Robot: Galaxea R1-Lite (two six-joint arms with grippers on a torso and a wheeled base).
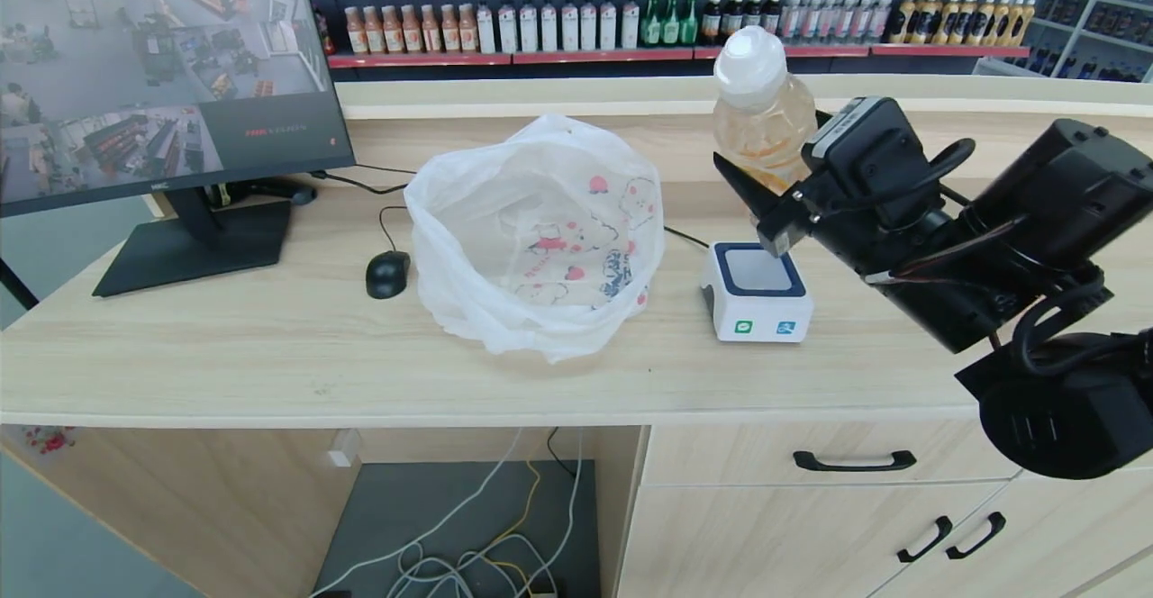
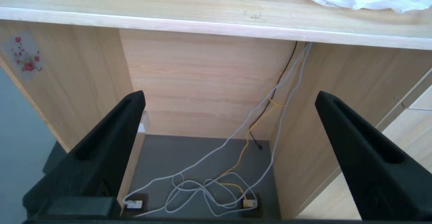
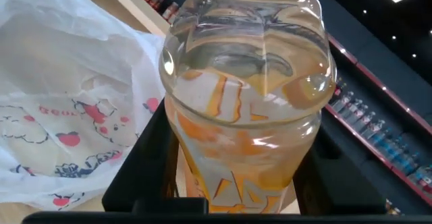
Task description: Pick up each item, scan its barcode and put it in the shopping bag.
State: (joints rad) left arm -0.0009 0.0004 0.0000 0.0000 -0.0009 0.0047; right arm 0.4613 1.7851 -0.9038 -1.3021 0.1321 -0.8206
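so the right hand (image 1: 762,203) is clamped on the lower part of the bottle (image 1: 764,103), holding it upright in the air up over the scanner (image 1: 757,296), right next to the shopping bag (image 1: 540,229) on the counter (image 1: 270,355), and the left hand (image 2: 231,106) sits in front of the counter, a little above the level of its top, fingers (image 2: 101,150) spread wide apart

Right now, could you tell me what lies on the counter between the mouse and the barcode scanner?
The open shopping bag stands between the mouse and the barcode scanner, as the head view shows.
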